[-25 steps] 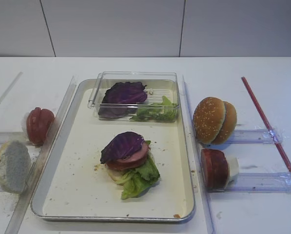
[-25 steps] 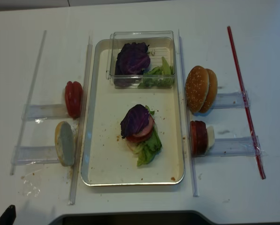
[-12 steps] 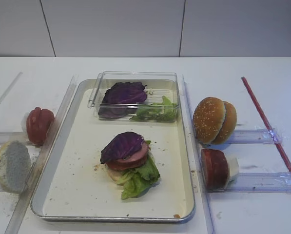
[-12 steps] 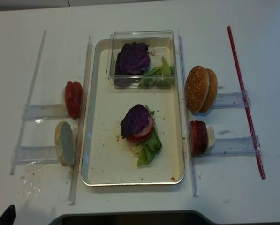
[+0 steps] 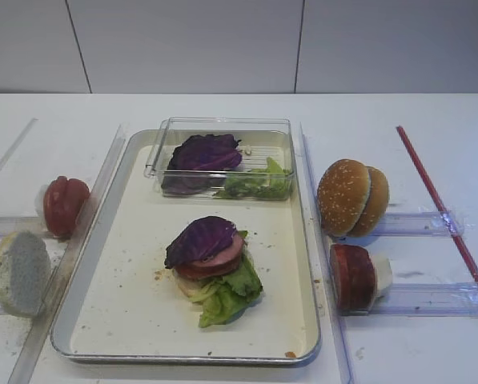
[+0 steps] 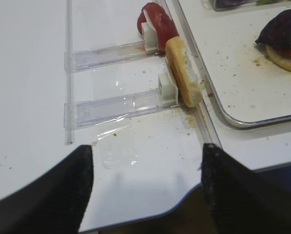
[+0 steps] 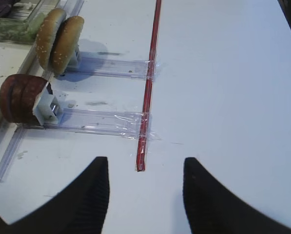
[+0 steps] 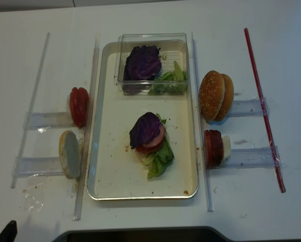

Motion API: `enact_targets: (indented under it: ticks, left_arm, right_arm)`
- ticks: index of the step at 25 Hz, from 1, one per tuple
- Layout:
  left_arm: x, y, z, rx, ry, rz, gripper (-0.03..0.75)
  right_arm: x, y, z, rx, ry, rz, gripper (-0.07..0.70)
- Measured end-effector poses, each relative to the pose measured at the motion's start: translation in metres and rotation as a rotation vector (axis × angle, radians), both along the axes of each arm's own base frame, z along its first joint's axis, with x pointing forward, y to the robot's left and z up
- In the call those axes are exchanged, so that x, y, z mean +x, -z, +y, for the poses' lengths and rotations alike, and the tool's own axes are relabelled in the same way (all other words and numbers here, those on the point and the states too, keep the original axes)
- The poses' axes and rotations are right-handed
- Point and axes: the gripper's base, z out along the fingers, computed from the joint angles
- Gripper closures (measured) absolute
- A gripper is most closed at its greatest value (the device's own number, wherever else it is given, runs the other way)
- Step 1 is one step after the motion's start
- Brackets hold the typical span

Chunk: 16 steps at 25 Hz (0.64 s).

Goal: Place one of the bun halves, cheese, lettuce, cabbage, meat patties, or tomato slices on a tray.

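The silver tray [image 5: 134, 320] holds a stack with lettuce [image 5: 226, 292] on a bun half at the bottom, red and pink slices above it, and a purple cabbage [image 5: 200, 238] leaf on top. Left of the tray stand tomato slices [image 5: 64, 206] and a pale bun half [image 5: 20, 272]. On its right are sesame bun halves [image 5: 351, 198] and dark meat patties [image 5: 352, 276]. My left gripper [image 6: 146, 148] hangs open and empty over the table's near edge, short of the pale bun half [image 6: 184, 73]. My right gripper [image 7: 145, 161] is open and empty, near the red strip's end, right of the meat patties [image 7: 21, 97].
A clear plastic box [image 5: 222, 132] at the tray's far end holds another purple leaf and green leaves. Clear plastic rails [image 8: 84, 126] run along both sides of the tray, with holders under the food. A red strip [image 8: 263, 106] lies at the far right. Crumbs dot the tray floor.
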Motion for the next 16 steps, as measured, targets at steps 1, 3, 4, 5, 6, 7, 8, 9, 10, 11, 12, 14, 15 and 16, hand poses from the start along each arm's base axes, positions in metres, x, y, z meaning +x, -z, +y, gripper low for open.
enact_targets:
  ticks: [1,3,4,5,6,7,8,9,10,11,12,14,15,16]
  left_arm:
    - [0.0000,0.0000,0.0000,0.000,0.000,0.000,0.268]
    - [0.0000,0.0000,0.0000,0.000,0.000,0.000,0.268]
    - [0.0000,0.0000,0.0000,0.000,0.000,0.000,0.268]
    - [0.0000,0.0000,0.0000,0.000,0.000,0.000,0.268]
    - [0.0000,0.0000,0.0000,0.000,0.000,0.000,0.268]
    - [0.0000,0.0000,0.0000,0.000,0.000,0.000,0.268]
    - [0.0000,0.0000,0.0000,0.000,0.000,0.000,0.268]
    - [0.0000,0.0000,0.0000,0.000,0.000,0.000,0.268]
    - [0.0000,0.0000,0.0000,0.000,0.000,0.000,0.268]
    - [0.0000,0.0000,0.0000,0.000,0.000,0.000,0.268]
    - [0.0000,0.0000,0.0000,0.000,0.000,0.000,0.268]
    - [0.0000,0.0000,0.0000,0.000,0.000,0.000,0.268]
    - [0.0000,0.0000,0.0000,0.000,0.000,0.000,0.268]
    - [0.0000,0.0000,0.0000,0.000,0.000,0.000,0.268]
  right_arm:
    - [0.0000,0.0000,0.0000,0.000,0.000,0.000,0.249]
    - [0.0000,0.0000,0.0000,0.000,0.000,0.000,0.249]
    - [0.0000,0.0000,0.0000,0.000,0.000,0.000,0.249]
    - [0.0000,0.0000,0.0000,0.000,0.000,0.000,0.249]
    - [0.0000,0.0000,0.0000,0.000,0.000,0.000,0.249]
    - [0.0000,0.0000,0.0000,0.000,0.000,0.000,0.249]
    - [0.0000,0.0000,0.0000,0.000,0.000,0.000,0.249]
    - [0.0000,0.0000,0.0000,0.000,0.000,0.000,0.249]
    - [0.0000,0.0000,0.0000,0.000,0.000,0.000,0.249]
    - [0.0000,0.0000,0.0000,0.000,0.000,0.000,0.249]
    - [0.0000,0.0000,0.0000,0.000,0.000,0.000,0.249]
    - [0.0000,0.0000,0.0000,-0.002,-0.001,0.000,0.249]
    - [0.0000,0.0000,0.0000,-0.002,-0.001,0.000,0.249]
    - [0.0000,0.0000,0.0000,-0.002,-0.001,0.000,0.249]
